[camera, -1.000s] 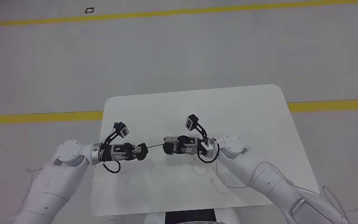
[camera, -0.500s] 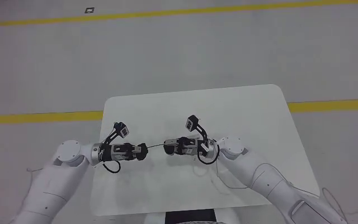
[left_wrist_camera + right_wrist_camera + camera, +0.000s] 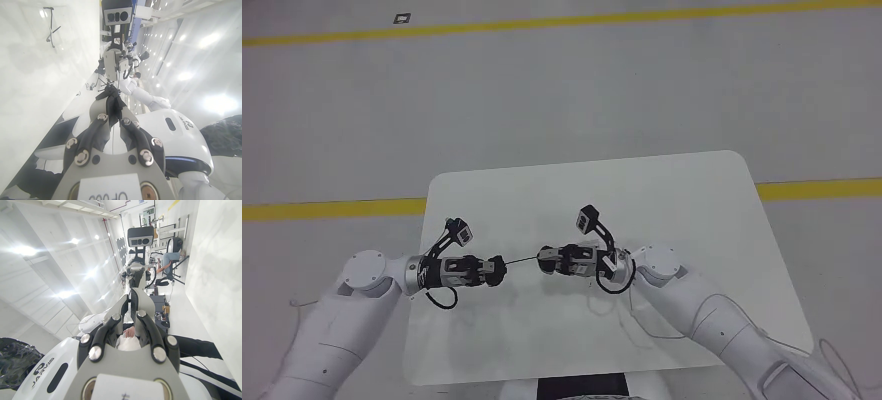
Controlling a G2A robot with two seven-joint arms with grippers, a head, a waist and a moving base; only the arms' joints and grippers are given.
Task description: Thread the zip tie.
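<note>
Top view: left gripper [image 3: 500,267] and right gripper [image 3: 543,261] face each other tip to tip above the table [image 3: 682,200], about mid-width and a bit toward the robot's edge. The thin dark zip tie [image 3: 521,263] spans the gap between them, off the table, one end at each set of tips.

Left wrist view, extra detail: left fingers [image 3: 97,108] are pinched together on the strap, which trails back as a thin dark line between the finger links. A few loose dark strips [image 3: 50,32] lie flat on the table, well apart from both grippers.

Right wrist view: right fingers [image 3: 144,303] are nearly closed, still closing. The strap is too thin to make out between the pads here. The top view puts its end right at those tips, so I read it as between them, not yet clamped.
</note>
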